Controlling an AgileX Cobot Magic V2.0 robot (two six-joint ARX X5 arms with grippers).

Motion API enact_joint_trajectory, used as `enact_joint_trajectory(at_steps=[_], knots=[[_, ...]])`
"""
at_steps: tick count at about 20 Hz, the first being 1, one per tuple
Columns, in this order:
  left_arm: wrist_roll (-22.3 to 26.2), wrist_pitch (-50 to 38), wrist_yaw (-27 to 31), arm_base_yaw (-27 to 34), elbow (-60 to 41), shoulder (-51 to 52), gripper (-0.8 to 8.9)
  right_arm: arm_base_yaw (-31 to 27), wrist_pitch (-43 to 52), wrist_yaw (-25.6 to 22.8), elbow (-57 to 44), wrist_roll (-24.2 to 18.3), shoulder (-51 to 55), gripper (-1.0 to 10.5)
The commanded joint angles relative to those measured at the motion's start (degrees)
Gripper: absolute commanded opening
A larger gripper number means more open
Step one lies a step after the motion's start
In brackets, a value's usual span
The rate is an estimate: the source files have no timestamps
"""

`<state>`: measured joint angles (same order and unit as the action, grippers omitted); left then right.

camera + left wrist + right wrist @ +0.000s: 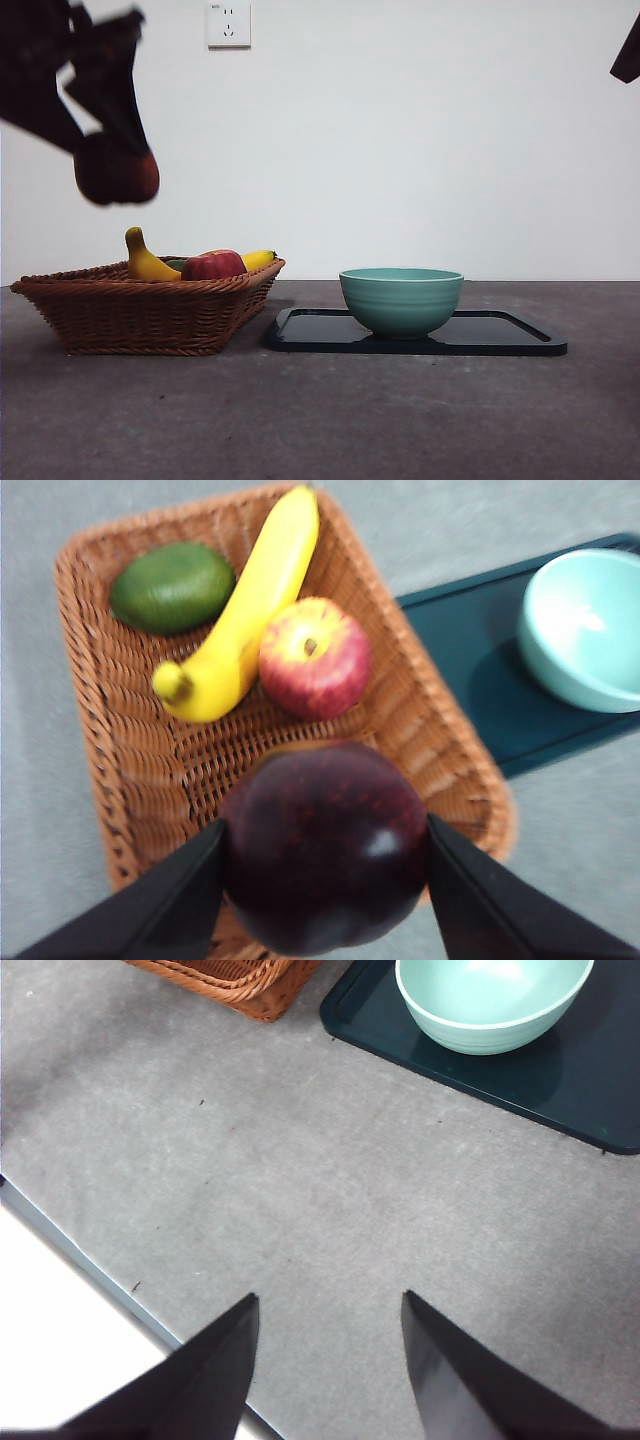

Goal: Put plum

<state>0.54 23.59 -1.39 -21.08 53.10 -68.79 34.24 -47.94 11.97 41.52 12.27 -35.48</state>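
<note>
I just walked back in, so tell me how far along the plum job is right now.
Done: the plum is out of the basket, gripped by the left hand and lifted high above it. In hand: carrying it; the banana, apple and green fruit remain in the basket. Left: setting it down, probably back in the basket; the bowl on the tray looks empty. The right hand waits, open.
</note>
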Motion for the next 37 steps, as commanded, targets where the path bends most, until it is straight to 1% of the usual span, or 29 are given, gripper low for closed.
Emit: enact_joint_trajectory(at_steps=[1,10,14,17,20,23,27,29,32,35,37], knots=[[-0.1,-5.6,0.1,0.5,-1.9,-3.3,2.12,0.5,0.3,0.0,0.3,-0.2,-0.2,2.3],[0.1,-17.3,0.1,1.7,-2.4,-18.5,2.12,0.5,0.3,0.0,0.3,0.5,-0.2,2.3],[0.1,-18.8,0.1,1.7,-2.4,-21.9,2.15,0.5,0.3,0.0,0.3,0.7,-0.2,2.3],[0.0,-18.5,0.1,1.7,-2.4,-22.3,2.27,0.5,0.3,0.0,0.3,0.8,-0.2,2.3],[-0.2,-18.3,0.1,1.7,-2.4,-22.3,4.18,0.5,0.3,0.0,0.3,0.8,-0.2,2.3],[-0.8,-17.6,0.1,1.6,-2.3,-21.6,4.35,0.5,0.3,0.0,0.3,0.8,-0.2,2.3],[-1.5,-16.3,0.1,1.4,-2.2,-17.0,4.35,0.5,0.3,0.0,0.3,0.8,-0.2,2.3],[-1.5,-14.9,0.1,1.2,-2.2,-12.9,4.35,0.5,0.3,0.0,0.3,0.8,-0.2,2.3],[-1.6,-10.1,-0.6,0.4,-2.2,-4.7,4.34,0.5,0.3,0.0,0.3,0.8,-0.2,2.3],[-1.7,-3.5,-6.7,-0.6,-2.2,3.8,4.33,0.5,0.4,-0.2,0.3,0.8,-0.2,2.3],[-2.4,1.8,-12.6,-1.4,-2.2,9.7,4.32,0.5,0.5,-0.2,0.3,0.8,-0.2,2.3]])
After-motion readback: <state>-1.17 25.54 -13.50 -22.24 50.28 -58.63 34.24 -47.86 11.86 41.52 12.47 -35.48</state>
